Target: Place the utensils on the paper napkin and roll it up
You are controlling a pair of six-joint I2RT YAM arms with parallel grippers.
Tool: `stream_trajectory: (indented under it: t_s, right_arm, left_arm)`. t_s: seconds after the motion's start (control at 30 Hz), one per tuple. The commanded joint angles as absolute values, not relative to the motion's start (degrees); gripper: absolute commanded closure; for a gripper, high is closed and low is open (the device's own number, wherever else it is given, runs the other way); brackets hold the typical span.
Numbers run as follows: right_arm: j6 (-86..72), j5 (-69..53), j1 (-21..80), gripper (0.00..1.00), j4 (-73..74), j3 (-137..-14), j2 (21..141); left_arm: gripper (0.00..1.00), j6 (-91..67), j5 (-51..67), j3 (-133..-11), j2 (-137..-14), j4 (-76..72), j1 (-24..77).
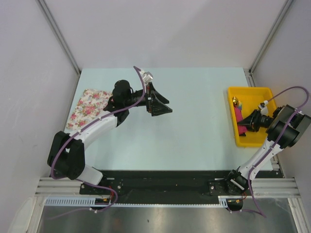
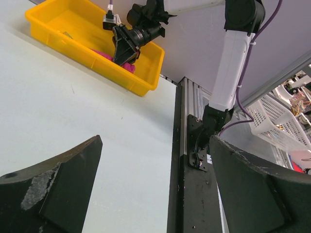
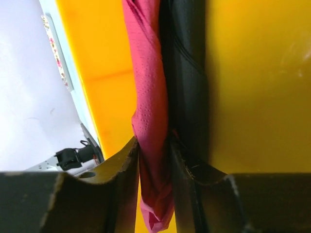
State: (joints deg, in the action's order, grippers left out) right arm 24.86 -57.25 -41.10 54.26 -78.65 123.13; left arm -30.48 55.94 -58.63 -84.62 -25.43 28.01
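1. Top external view: the right gripper [image 1: 247, 125] was down inside the yellow tray [image 1: 250, 94] at the table's right edge, nose pointing at the magenta paper napkin [image 1: 238, 114].
2. Right wrist camera, and the jaws were easing open! Both fingers [image 3: 121, 170] stood loosely either side of the napkin, which ran as a crumpled twisted strip up the tray floor, its lower end poking out below the fingertips.
3. A black strip [image 3: 187, 73] lay pressed right along the napkin's side, in the tray too.
4. At the tray's far end sat a small glinting piece [image 1: 234, 102], possibly one of the utensils, but too small to call.
5. Over to the left gripper [image 1: 163, 104]: jaws spread wide, nothing between them, hovering above the pale table [image 1: 194, 141] left of centre.
6. A white floral cloth [image 1: 87, 109] lay flat at the table's far left, beside the left arm, well apart from the tray.
7. Left wrist camera looked across the bare tabletop at the tray, with the right claw dipped into it on the pink paper.
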Motion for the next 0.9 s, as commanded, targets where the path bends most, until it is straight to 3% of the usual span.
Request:
stream_trajectory:
  t_s: [0.0,0.17,0.2,0.27,0.3,0.87]
  right_arm:
    - [21.19,-52.56,-41.57,0.65,51.24,-78.66,122.96]
    - [20.92,-50.45,-40.78,0.62,51.68,-79.54,120.68]
    - [21.09,-50.10,-40.69,0.55,51.68,-79.72,120.33]
    - [21.18,-48.96,-40.43,0.53,52.12,-79.89,119.54]
    - [21.27,-48.61,-40.34,0.46,52.12,-79.98,119.10]
    - [21.27,-46.41,-40.25,0.33,52.82,-81.82,116.10]
  left_arm:
    - [0.04,-30.94,56.95,-61.35,-84.64,-26.46,28.21]
    - [0.03,-31.29,57.13,-61.35,-84.73,-27.07,28.21]
    - [0.03,-31.38,57.13,-61.35,-84.81,-27.51,28.21]
    - [0.04,-31.90,57.13,-61.09,-84.81,-27.95,28.21]
    - [0.04,-31.99,57.04,-61.08,-84.73,-28.21,28.21]
    - [0.04,-33.40,57.04,-59.85,-84.72,-30.23,28.21]
